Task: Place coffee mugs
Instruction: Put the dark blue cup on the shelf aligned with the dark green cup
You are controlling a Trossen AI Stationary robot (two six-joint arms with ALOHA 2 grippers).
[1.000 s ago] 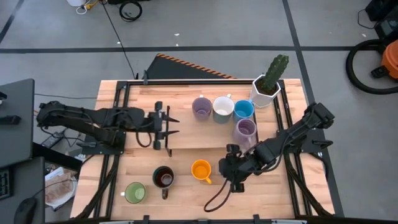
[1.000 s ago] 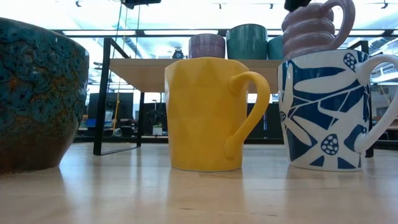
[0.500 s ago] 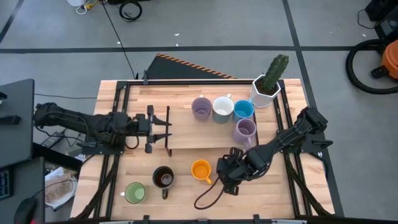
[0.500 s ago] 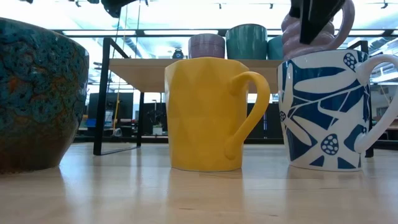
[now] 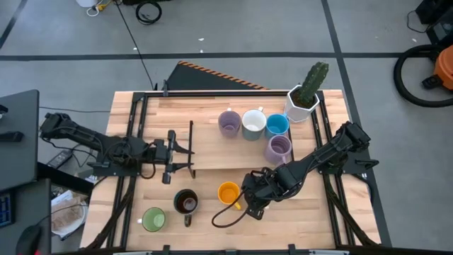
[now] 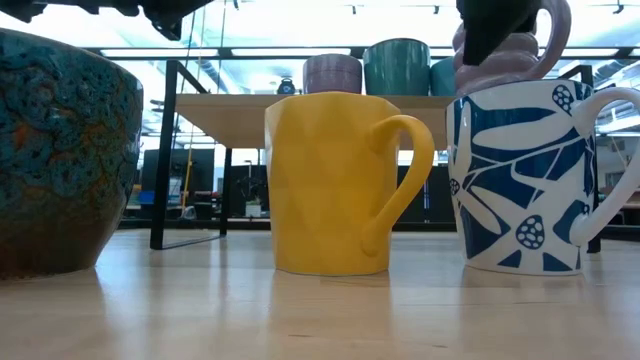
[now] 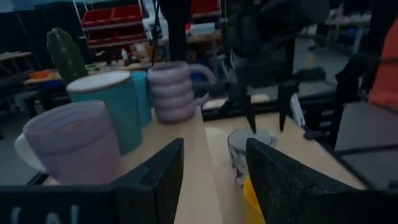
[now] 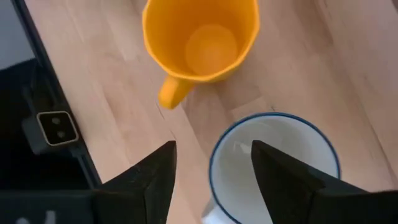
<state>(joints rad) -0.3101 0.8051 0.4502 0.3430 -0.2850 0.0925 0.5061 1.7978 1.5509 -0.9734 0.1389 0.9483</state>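
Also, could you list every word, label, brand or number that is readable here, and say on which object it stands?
None can be read.
White-blue mug: only a leaf pattern, no words.
Yellow mug: plain.
Red bins in the room behind: any labels are too blurred to read.

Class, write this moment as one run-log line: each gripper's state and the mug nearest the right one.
left gripper: open, idle | right gripper: open, above white-and-blue mug | orange mug: upright beside it
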